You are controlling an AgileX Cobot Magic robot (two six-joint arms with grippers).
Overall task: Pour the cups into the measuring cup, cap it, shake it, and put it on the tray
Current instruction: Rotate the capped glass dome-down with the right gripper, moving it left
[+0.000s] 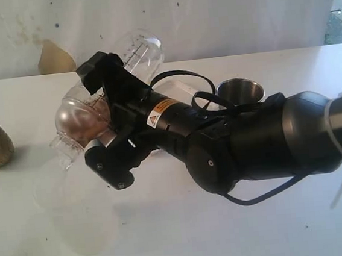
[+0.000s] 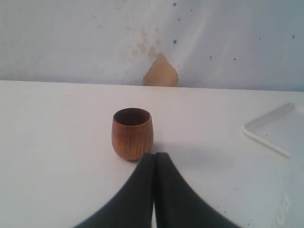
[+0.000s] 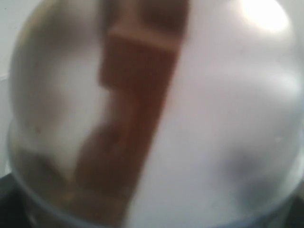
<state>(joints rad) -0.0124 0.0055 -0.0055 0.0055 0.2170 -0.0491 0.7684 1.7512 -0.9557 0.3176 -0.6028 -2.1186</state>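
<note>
Status: your right gripper point(image 1: 103, 119) is clamped wide around the measuring cup point(image 1: 142, 52). The cup is off the table point(image 1: 229, 231) and tipped nearly on its side. The cap point(image 1: 76, 116) is on, with something brown blurred inside it in the right wrist view. Judged: pours and capping are done, the shake is in hand, and placing on the tray point(image 2: 278, 128) is left.

Your left gripper point(image 2: 154, 159) has its fingers pressed together and holds nothing. It sits well above the table, just short of the wood cup point(image 2: 132, 133), which looks empty.

Clearance: the tumbler point(image 1: 240, 90) stands just behind your right forearm, so mind it on the swing back. The wood cup is well apart, near the left edge. The exterior view hides most of the tray behind the arm, so check its rim before lowering.
</note>
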